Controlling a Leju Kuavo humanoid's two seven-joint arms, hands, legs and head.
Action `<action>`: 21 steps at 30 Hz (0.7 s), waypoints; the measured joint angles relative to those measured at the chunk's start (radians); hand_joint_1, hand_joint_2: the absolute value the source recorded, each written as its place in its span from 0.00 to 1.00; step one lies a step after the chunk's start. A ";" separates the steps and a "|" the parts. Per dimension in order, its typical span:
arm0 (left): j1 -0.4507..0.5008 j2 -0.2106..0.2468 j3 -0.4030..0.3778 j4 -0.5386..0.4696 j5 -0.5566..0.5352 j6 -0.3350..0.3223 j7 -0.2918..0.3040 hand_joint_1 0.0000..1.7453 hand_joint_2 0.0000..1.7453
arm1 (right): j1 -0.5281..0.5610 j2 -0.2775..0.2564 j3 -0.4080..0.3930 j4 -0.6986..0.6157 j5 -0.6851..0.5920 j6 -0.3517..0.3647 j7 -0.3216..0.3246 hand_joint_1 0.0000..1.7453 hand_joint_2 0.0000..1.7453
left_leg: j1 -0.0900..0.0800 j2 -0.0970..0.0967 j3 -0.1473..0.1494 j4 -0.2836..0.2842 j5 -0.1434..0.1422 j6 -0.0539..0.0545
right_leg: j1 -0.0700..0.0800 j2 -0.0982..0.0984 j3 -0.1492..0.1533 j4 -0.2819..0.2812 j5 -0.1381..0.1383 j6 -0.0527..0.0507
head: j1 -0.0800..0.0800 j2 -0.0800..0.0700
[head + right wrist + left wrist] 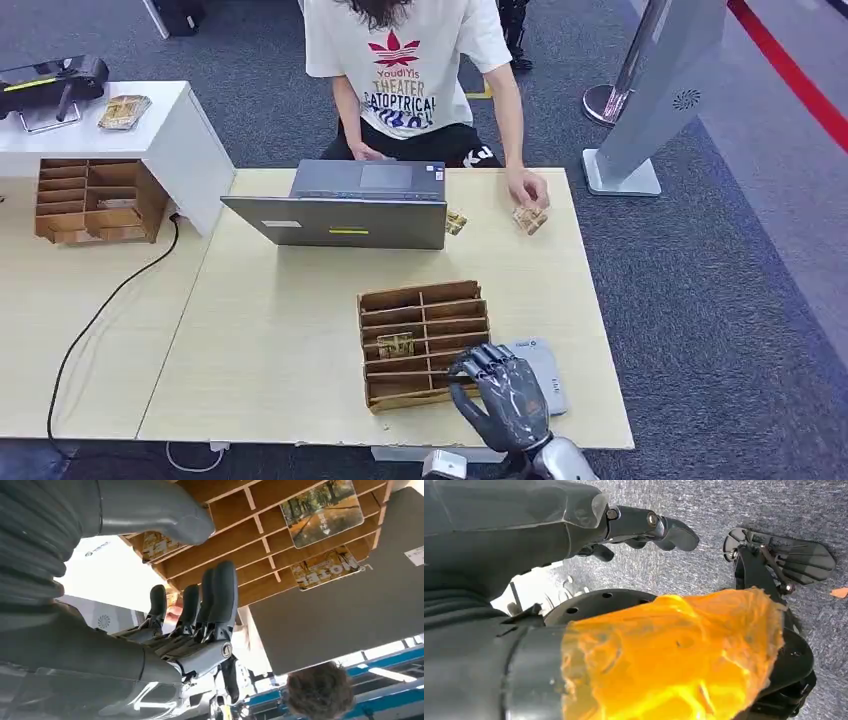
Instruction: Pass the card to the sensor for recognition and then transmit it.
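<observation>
One card (pixel 395 345) sits in the wooden rack (pixel 425 343) on the table (pixel 280 330). The right hand (pixel 505 397) hovers beside the rack over the grey sensor (pixel 545 372), fingers partly curled, holding nothing. The left hand (pixel 644 527) hangs over the carpet, fingers loosely curled, empty.

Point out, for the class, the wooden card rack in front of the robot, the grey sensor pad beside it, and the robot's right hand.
wooden card rack (pixel 420 300), head view, on its far top wall.
grey sensor pad (pixel 548 372), head view, on its bare right part.
right hand (pixel 505 395), head view, on the back of the hand.
</observation>
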 joint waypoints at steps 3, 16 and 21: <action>0.000 0.000 0.000 0.000 0.000 0.000 0.000 0.00 0.00 | -0.002 -0.001 0.000 0.005 0.008 0.001 0.005 0.55 1.00 | 0.000 0.000 0.000 0.000 0.000 0.000 | 0.000 0.000 0.000 0.000 0.000 0.000 | 0.000 0.000; 0.000 0.000 0.000 0.000 0.001 0.000 0.000 0.00 0.00 | -0.012 -0.005 0.000 0.019 0.015 0.002 0.011 0.46 1.00 | 0.000 0.000 0.000 0.000 0.000 0.000 | 0.000 0.000 0.000 0.000 0.000 0.000 | 0.000 0.000; 0.000 0.000 0.000 0.000 0.001 0.000 0.000 0.00 0.00 | -0.017 -0.005 0.000 0.023 0.016 0.003 0.014 0.46 1.00 | 0.000 0.000 0.000 0.000 0.000 0.000 | 0.000 0.000 0.000 0.000 0.000 0.000 | 0.000 0.000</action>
